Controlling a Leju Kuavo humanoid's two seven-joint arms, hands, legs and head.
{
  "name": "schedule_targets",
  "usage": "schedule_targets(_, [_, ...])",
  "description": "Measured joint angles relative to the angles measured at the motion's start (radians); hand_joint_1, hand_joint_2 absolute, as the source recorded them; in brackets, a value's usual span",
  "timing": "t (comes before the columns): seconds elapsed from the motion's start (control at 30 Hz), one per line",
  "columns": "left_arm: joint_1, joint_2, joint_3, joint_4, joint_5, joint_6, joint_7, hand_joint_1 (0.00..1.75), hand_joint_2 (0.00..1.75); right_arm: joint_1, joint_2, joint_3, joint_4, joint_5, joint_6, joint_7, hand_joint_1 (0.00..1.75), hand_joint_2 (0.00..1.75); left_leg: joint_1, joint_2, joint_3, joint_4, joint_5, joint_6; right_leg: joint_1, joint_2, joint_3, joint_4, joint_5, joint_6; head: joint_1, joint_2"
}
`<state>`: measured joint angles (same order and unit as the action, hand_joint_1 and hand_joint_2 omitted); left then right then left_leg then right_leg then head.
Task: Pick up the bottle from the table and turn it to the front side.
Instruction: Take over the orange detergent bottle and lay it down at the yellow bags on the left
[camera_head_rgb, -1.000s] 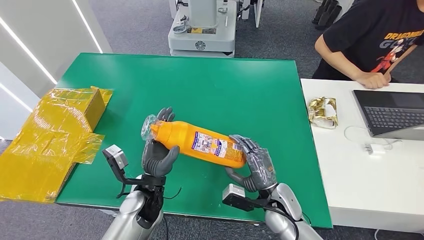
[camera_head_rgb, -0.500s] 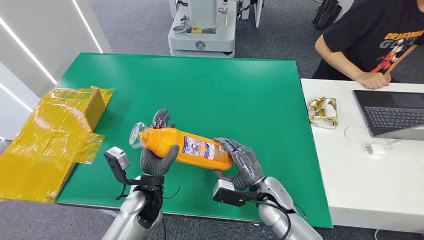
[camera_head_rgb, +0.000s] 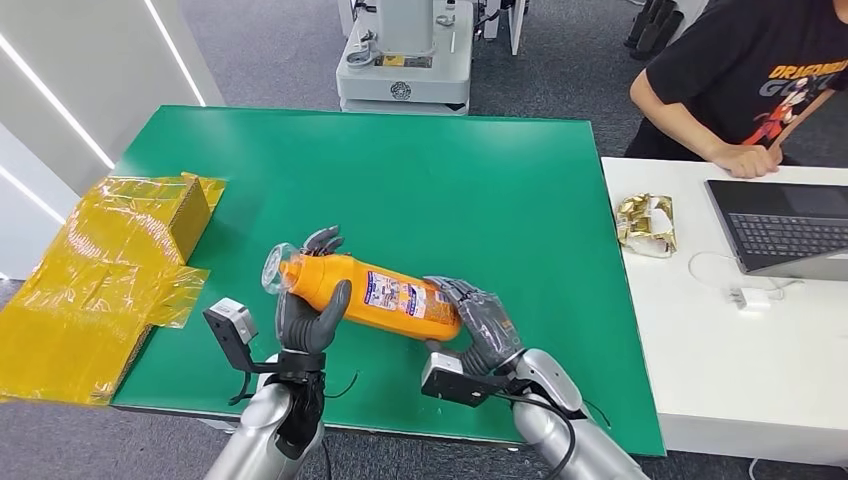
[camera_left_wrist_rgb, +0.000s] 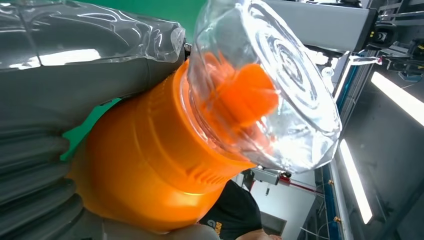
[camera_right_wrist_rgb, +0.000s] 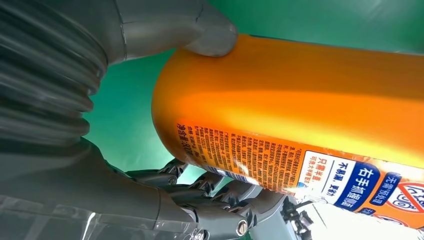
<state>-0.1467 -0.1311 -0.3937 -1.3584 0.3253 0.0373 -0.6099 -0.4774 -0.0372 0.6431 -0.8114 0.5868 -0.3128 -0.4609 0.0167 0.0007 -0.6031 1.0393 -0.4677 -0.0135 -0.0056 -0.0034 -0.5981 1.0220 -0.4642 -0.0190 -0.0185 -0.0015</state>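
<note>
Since a second ago both hands have drawn the orange bottle (camera_head_rgb: 365, 293) toward the table's left edge, and the printed label now faces upward more fully; in the last half second the shift is slight. The bottle lies on its side above the green table (camera_head_rgb: 480, 190), in the near half, its clear cap (camera_head_rgb: 275, 268) pointing toward the left edge and its base toward the right edge. It is lifted well off the tabletop.

The left hand (camera_head_rgb: 305, 318) grips the neck end: its thumb rises over the near side of the bottle's shoulder and its fingers (camera_head_rgb: 322, 240) show beyond the far side. In the left wrist view the clear cap (camera_left_wrist_rgb: 260, 85) sits over an orange spout, and the orange shoulder presses against the grey palm. The right hand (camera_head_rgb: 480, 322) holds the base end; in the right wrist view the thick thumb (camera_right_wrist_rgb: 200, 30) presses on one side of the orange body (camera_right_wrist_rgb: 310, 95) and the dark fingers (camera_right_wrist_rgb: 220, 200) curl under the label side.

A yellow wrapped box (camera_head_rgb: 110, 265) overhangs the table's left edge. Beside the right edge stands a white desk (camera_head_rgb: 720, 360) with a laptop (camera_head_rgb: 785, 228), a crumpled gold wrapper (camera_head_rgb: 645, 222) and a person's forearm resting on it
</note>
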Motion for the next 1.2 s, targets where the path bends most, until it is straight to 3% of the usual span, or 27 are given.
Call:
schedule_targets(0.47, [0.006, -0.008, 0.006, -0.003, -0.016, 0.016, -0.027, 1.75, 1.75, -0.002, 0.007, 0.017, 0.008, 0.033, -0.034, 0.010, 1.75, 1.75, 0.000, 0.000, 0.000, 0.000, 0.000, 0.000, 0.000, 0.000, 0.000, 0.000, 0.000, 0.000, 0.000, 0.000])
schedule_targets(0.5, [0.006, -0.008, 0.006, -0.003, -0.016, 0.017, -0.027, 1.75, 1.75, -0.002, 0.007, 0.018, 0.008, 0.033, -0.035, 0.010, 1.39, 1.75, 0.000, 0.000, 0.000, 0.000, 0.000, 0.000, 0.000, 0.000, 0.000, 0.000, 0.000, 0.000, 0.000, 0.000])
schedule_targets(0.6, [0.006, -0.009, 0.007, -0.003, -0.010, 0.033, -0.027, 1.75, 1.75, 0.000, 0.007, 0.019, 0.008, 0.032, -0.041, 0.010, 0.08, 1.75, 0.000, 0.000, 0.000, 0.000, 0.000, 0.000, 0.000, 0.000, 0.000, 0.000, 0.000, 0.000, 0.000, 0.000])
schedule_targets(0.63, [0.006, -0.009, 0.007, -0.003, -0.005, 0.042, -0.027, 1.75, 1.75, 0.001, 0.007, 0.019, 0.007, 0.028, -0.043, 0.009, 0.00, 1.75, 0.000, 0.000, 0.000, 0.000, 0.000, 0.000, 0.000, 0.000, 0.000, 0.000, 0.000, 0.000, 0.000, 0.000])
schedule_targets(1.0, [0.009, 0.003, 0.008, -0.003, 0.031, 0.112, -0.048, 1.75, 1.75, 0.080, 0.012, 0.010, -0.142, -0.139, -0.065, -0.038, 0.00, 1.75, 0.000, 0.000, 0.000, 0.000, 0.000, 0.000, 0.000, 0.000, 0.000, 0.000, 0.000, 0.000, 0.000, 0.000])
schedule_targets(1.2, [0.011, 0.007, 0.008, -0.003, 0.034, 0.122, -0.048, 1.75, 1.75, 0.189, 0.012, -0.021, -0.309, -0.241, -0.151, -0.093, 0.00, 1.75, 0.000, 0.000, 0.000, 0.000, 0.000, 0.000, 0.000, 0.000, 0.000, 0.000, 0.000, 0.000, 0.000, 0.000])
